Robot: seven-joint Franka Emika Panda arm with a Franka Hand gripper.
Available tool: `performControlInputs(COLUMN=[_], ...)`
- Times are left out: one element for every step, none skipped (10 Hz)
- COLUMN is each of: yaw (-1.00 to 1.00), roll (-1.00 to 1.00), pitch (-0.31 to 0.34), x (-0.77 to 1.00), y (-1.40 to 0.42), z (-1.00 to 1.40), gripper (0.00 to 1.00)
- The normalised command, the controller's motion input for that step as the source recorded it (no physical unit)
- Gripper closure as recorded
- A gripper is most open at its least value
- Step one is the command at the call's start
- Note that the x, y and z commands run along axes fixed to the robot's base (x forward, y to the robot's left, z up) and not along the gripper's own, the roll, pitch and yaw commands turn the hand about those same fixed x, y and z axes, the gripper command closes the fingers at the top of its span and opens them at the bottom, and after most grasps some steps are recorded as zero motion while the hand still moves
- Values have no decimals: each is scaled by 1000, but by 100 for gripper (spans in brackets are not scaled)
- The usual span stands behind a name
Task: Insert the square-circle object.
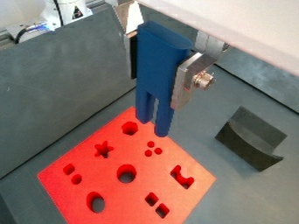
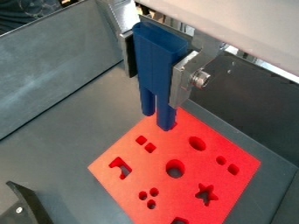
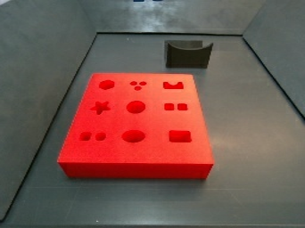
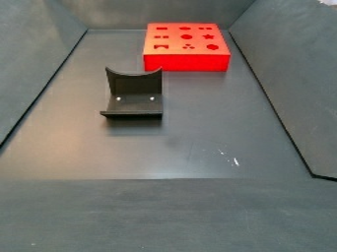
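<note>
In both wrist views my gripper (image 1: pixel 160 70) (image 2: pixel 156 70) is shut on the square-circle object (image 1: pixel 152 101) (image 2: pixel 152 96), a small blue piece. Its two narrow prongs point down. A silver finger (image 1: pixel 187 83) (image 2: pixel 184 77) presses on its side. The piece hangs in the air over the red block (image 1: pixel 117 179) (image 2: pixel 163 153), clear of it. The block's top has several cut-out holes: star, circles, squares. Both side views show the red block (image 3: pixel 155 125) (image 4: pixel 184 62). The gripper is out of view there, and only the tips of the blue piece show at the top of one.
The dark fixture (image 1: pixel 251 140) (image 2: pixel 24 206) (image 3: pixel 187 53) (image 4: pixel 132 96) stands on the grey floor apart from the red block. Grey walls enclose the floor on the sides.
</note>
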Motion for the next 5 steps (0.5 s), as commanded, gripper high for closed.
performControlInputs(yaw=[0,0,-40,-57,-51], roll=[0,146,99,99,109], pitch=[0,0,-66,-143,-183], x=[0,74,269,243,234], y=[-34,-840,-1000,-1000,-1000], z=[0,-260,-631,-803,-803], gripper=[100,100,100,100,100])
